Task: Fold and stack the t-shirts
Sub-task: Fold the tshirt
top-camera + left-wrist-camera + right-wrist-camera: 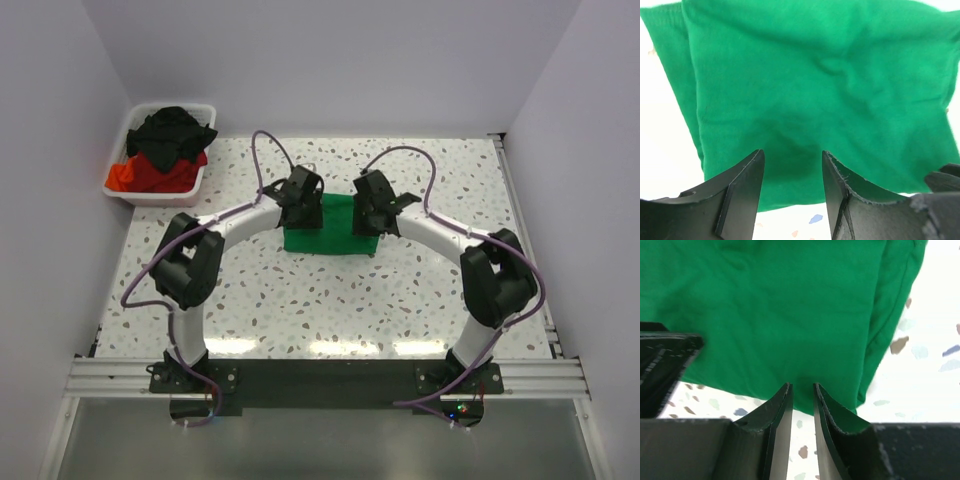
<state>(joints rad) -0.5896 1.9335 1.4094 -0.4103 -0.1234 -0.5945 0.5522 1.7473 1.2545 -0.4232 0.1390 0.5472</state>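
The left end effector (792, 156) has its two fingers well apart. Nothing is held between them. It hangs just over the green t-shirt (815, 85).

The right end effector (801, 386) has its fingers almost together, with only a thin slot left. Its tips are above the shirt. No cloth is caught in that slot.

The green t-shirt lies in the middle of the bench (300, 310), folded into a small flat block. Both arms lean in over it, one from each side. Along one side a lower layer pokes out from under the top one.

The shirt is light and very soft. It is floppy, so it will sag wherever it is not held. It will not break. The layers can slide over each other. I think a pinch that gets only the top layer would pull the fold open. The best place to take hold looks like the near edge, close to its two corners, with all the layers pinched together.

At the back left corner sits a white bin (128, 192). A black t-shirt (175, 130) and a red t-shirt (135, 178) are bundled inside it, not folded yet.
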